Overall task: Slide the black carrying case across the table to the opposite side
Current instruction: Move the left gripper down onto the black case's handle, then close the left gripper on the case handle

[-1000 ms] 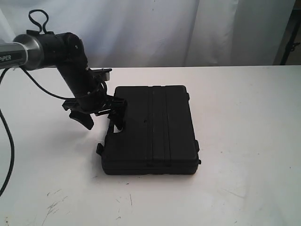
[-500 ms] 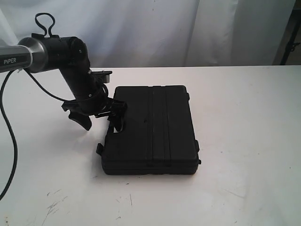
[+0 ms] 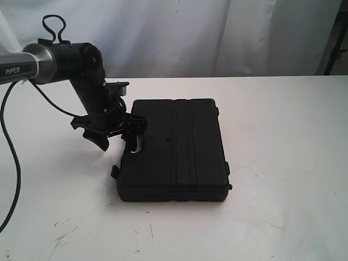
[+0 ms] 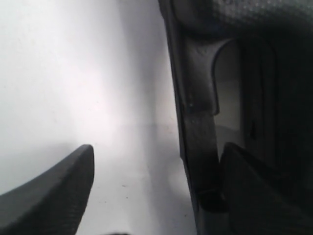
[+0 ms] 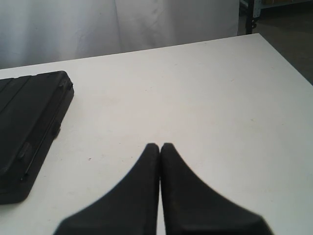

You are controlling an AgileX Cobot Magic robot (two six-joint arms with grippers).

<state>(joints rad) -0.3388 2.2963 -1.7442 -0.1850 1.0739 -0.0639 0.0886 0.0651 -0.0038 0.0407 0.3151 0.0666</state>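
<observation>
The black carrying case (image 3: 179, 152) lies flat on the white table (image 3: 283, 141), a little left of the middle. My left gripper (image 3: 118, 142) is open at the case's left edge. One finger hangs over the bare table, and the other finger (image 4: 254, 196) sits on the case side of the handle (image 4: 198, 142). In the left wrist view the gripper (image 4: 156, 156) straddles that handle bar without closing on it. My right gripper (image 5: 160, 146) is shut and empty, held well above the table, with the case (image 5: 29, 112) well off to its side. It does not show in the exterior view.
A white curtain (image 3: 179, 32) hangs behind the table's far edge. Dark scuff marks (image 3: 62, 236) dot the near left of the tabletop. The left arm's cable (image 3: 12, 163) loops down at the far left. The table's corner (image 5: 259, 36) shows in the right wrist view.
The left arm has shifted a little, and its fingers now sit slightly lower and closer around the case's handle. The case has barely moved.
</observation>
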